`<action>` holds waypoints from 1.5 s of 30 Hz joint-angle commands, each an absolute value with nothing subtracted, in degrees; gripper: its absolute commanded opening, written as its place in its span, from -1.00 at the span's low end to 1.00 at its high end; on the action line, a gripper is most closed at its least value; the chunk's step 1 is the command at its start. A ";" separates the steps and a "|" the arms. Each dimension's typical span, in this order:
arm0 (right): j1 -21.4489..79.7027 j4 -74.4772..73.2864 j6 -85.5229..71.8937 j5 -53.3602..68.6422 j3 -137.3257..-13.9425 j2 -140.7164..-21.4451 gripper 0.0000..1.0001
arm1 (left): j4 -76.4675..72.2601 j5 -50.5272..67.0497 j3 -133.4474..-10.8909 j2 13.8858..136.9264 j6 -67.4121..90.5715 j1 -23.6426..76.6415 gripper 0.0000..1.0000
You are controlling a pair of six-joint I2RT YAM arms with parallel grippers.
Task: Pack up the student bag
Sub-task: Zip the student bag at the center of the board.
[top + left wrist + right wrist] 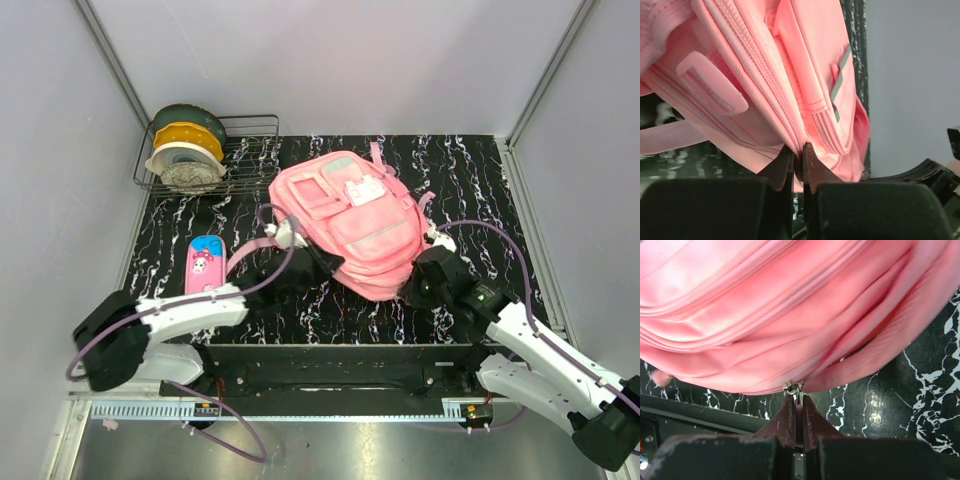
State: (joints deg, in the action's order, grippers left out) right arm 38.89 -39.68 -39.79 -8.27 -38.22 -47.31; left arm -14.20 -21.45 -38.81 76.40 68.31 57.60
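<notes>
Lying front-up near the middle of the black marbled surface [470, 190]: student bag [352, 228], pink fabric, pockets and clasp patch uppermost.

Handling, judged: soft, slack, probably light; panels fold and slip, so take it at seams or zip hardware.

Left end effector [800, 157]: closed, pinching the fabric edge beside a zip line.

Right end effector [797, 407]: closed on the metal zip pull [793, 387] at the bag's near edge.

Nearby: pink-and-blue pencil case [205, 264], left of the bag, apart. Wire dish rack [252, 150] with crockery [185, 150], far-left corner.
</notes>
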 commanded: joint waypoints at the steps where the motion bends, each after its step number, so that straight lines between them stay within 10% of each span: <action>1: 38.58 -40.87 -38.85 -8.36 -39.46 -45.97 -1.00 | -8.90 -21.72 -36.56 65.23 54.86 50.46 -1.00; 13: 38.58 -37.45 -37.18 -1.68 -37.27 -44.22 -1.00 | 6.57 14.33 -41.56 58.88 33.93 36.21 -1.00; 14: 38.58 -37.18 -37.18 -0.97 -37.00 -43.86 -1.00 | 7.20 14.33 -41.49 58.71 34.10 36.21 -0.44; 17: 38.67 -36.04 -37.35 3.15 -36.04 -43.59 -1.00 | 0.22 17.22 -38.33 58.36 37.78 36.21 0.05; 18: 38.58 -35.95 -37.70 3.86 -36.04 -43.77 -1.00 | -2.96 18.27 -37.02 58.45 42.23 36.30 0.53; 22: 38.67 -35.25 -39.54 4.93 -35.07 -43.77 -1.00 | -12.82 15.66 -33.49 60.46 51.23 39.10 0.96; 32: 38.67 -31.64 -47.02 0.26 -31.03 -44.65 -1.00 | -0.99 -25.89 -23.57 52.58 86.96 64.32 0.98; 45: 38.67 -29.18 -42.28 2.81 -31.55 -43.78 -1.00 | -17.03 -29.89 -32.51 71.08 87.01 69.35 0.66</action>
